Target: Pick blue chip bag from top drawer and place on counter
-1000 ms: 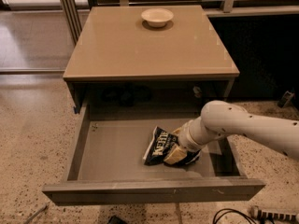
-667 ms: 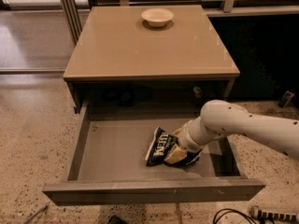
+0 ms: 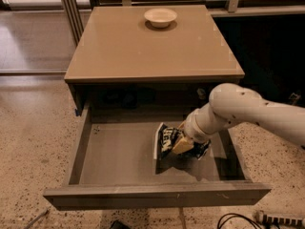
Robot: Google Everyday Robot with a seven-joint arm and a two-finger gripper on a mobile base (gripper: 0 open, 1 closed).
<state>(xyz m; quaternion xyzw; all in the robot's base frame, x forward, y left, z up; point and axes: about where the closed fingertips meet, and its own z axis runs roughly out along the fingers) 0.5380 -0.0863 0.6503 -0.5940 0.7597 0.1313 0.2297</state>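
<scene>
The top drawer (image 3: 152,195) is pulled out wide below the tan counter (image 3: 138,49). The blue chip bag (image 3: 165,140), dark with white lettering and a white edge, hangs tilted from my gripper at the drawer's right middle, with a shadow under it. My gripper (image 3: 184,146) reaches down into the drawer from the right on the white arm (image 3: 248,111). It is shut on the bag's middle, and its yellowish fingertip (image 3: 181,147) presses on the foil. Part of the bag is hidden behind the gripper.
A small white bowl (image 3: 160,16) sits at the back of the counter. Speckled floor (image 3: 33,147) lies to the left, with a metal post (image 3: 71,13) at the back left. Cables (image 3: 238,219) lie on the floor at the front right.
The bag has tipped more upright and risen a little with the gripper. The arm has shifted up and slightly right.
</scene>
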